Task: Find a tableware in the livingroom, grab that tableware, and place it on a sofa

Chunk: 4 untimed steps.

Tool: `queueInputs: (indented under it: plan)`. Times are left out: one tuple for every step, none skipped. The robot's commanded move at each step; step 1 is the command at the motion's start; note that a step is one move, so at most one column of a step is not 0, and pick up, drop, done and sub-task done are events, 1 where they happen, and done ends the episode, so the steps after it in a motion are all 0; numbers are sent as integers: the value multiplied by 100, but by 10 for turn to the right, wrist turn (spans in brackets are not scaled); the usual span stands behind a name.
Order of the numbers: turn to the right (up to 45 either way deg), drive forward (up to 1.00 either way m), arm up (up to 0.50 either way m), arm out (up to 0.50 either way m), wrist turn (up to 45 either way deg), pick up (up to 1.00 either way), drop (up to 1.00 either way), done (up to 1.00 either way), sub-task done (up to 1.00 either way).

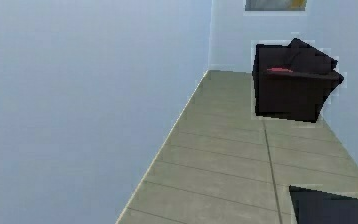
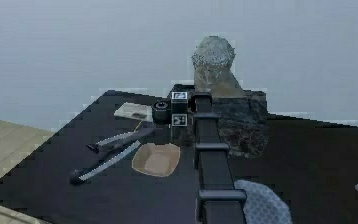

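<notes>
A tan bowl (image 2: pixel 155 158) lies on the black table (image 2: pixel 307 160), just left of the arm (image 2: pixel 212 165). Farther out, the gripper (image 2: pixel 159 110) is beside a flat pale item (image 2: pixel 133 110); what its fingers hold, if anything, cannot be told. The gripper's grey fingers are left of the bowl. A stone bust (image 2: pixel 217 65) stands at the far edge.

My arm (image 2: pixel 211 165) is matt black, and so is the smooth table top (image 2: pixel 307 160) under it. The shallow bowl (image 2: pixel 155 159) is a dull tan, perhaps wood or clay. The gripper's long fingers (image 2: pixel 115 140) are dull grey metal. The far bust (image 2: pixel 215 62) is rough, mottled stone. The floor (image 1: pixel 227 150) is matt beige tile.
</notes>
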Motion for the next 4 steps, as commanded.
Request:
queueInputs:
  plan:
    - [0,0,0,0,450,0,0,0,0]
    - [0,0,0,0,360,0,0,0,0]
    - [0,0,-30,0,0,0,0,0,0]
    - [0,0,0,0,0,100,0,0,0]
